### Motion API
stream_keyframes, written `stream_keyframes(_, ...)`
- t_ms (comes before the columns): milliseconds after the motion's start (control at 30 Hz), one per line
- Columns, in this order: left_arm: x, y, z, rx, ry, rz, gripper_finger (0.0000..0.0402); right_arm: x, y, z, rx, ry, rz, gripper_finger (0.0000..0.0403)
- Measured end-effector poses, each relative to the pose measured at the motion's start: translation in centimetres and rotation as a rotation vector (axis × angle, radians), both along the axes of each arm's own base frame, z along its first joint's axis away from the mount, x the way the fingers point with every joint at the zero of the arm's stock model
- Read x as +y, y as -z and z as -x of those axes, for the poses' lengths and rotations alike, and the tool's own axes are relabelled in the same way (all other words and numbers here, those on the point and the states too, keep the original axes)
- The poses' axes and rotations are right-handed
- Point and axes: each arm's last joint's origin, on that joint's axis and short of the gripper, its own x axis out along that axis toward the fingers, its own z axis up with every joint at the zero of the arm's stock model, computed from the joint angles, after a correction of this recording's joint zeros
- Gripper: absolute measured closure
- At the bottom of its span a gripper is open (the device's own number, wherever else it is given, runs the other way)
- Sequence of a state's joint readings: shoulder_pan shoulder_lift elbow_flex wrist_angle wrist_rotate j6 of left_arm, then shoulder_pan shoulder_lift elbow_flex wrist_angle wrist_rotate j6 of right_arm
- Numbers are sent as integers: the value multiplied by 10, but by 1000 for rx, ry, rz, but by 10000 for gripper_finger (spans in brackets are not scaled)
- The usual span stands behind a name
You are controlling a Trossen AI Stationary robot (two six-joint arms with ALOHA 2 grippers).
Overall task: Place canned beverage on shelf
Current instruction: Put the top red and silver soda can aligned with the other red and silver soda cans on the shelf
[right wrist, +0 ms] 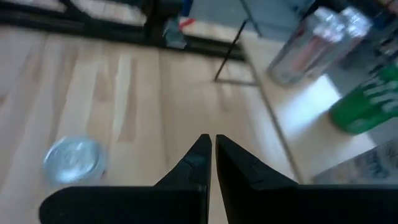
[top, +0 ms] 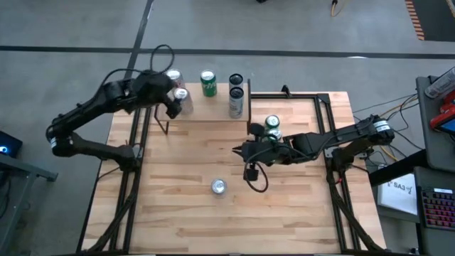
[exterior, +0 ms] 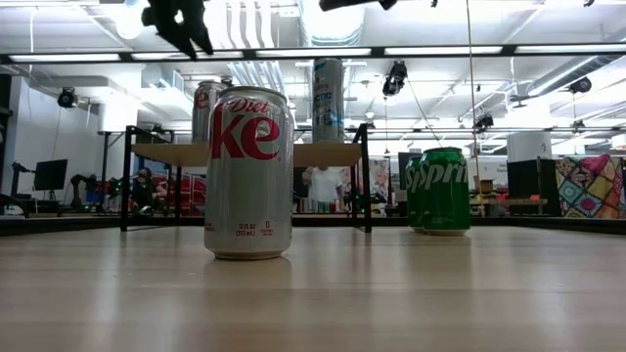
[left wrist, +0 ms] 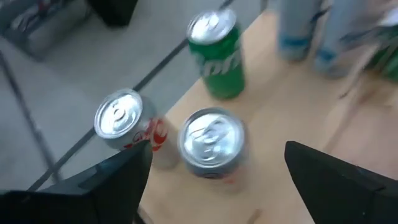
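Above the shelf (top: 206, 107), left gripper (left wrist: 211, 180) jaws gape over silver can (left wrist: 211, 142); right gripper (right wrist: 212, 152) jaws clenched empty.

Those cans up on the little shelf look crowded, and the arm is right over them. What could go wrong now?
The left gripper hangs open just above two silver cans standing close together on the shelf. Moving off sideways, a finger could clip one and topple it; one stands near the shelf's edge and might fall off.

The green can and tall cans stand nearby, so a tipped can might knock others down.

The right gripper, shut, hangs higher than another green can nearby and could bump it if lowered.
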State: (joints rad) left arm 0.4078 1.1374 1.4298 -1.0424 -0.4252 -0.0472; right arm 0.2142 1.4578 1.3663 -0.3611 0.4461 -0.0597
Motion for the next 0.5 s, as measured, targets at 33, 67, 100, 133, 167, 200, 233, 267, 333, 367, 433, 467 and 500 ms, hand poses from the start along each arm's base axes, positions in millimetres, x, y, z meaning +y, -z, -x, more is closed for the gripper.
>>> stream_keyframes(33,-6,-2,3,-30,19,-7,53,-1,0,-3,-17,-1,7,390)
stream_keyframes(67,-13,-4,6,-62,41,-14,53,-3,0,-6,-27,0,16,390)
stream_keyframes(100,-19,-5,9,-96,66,-23,54,-4,1,-10,-43,1,24,390)
stream_keyframes(133,-25,-4,12,-124,93,-31,54,-5,1,-13,-63,0,32,390)
stream_keyframes(167,-31,-3,15,-148,120,-40,54,-7,2,-15,-69,1,43,390)
stream_keyframes(200,-36,-1,19,-170,147,-46,54,-9,3,-18,-65,-1,58,390)
stream_keyframes(233,-40,1,22,-193,170,-54,54,-11,4,-21,-77,1,66,390)
stream_keyframes(267,-44,5,26,-204,194,-67,54,-12,4,-22,-85,1,76,390)
stream_keyframes(333,-49,13,32,-215,236,-102,58,-16,4,-22,-76,6,87,390)
stream_keyframes(367,-51,17,35,-224,248,-115,64,-17,4,-23,-81,9,88,390)
stream_keyframes(433,-52,26,39,-242,256,-130,84,-18,3,-22,-81,13,88,390)
stream_keyframes(467,-52,30,41,-251,261,-138,100,-19,3,-22,-81,13,89,390)
stream_keyframes(500,-52,34,42,-251,267,-146,118,-18,3,-22,-79,11,90,390)
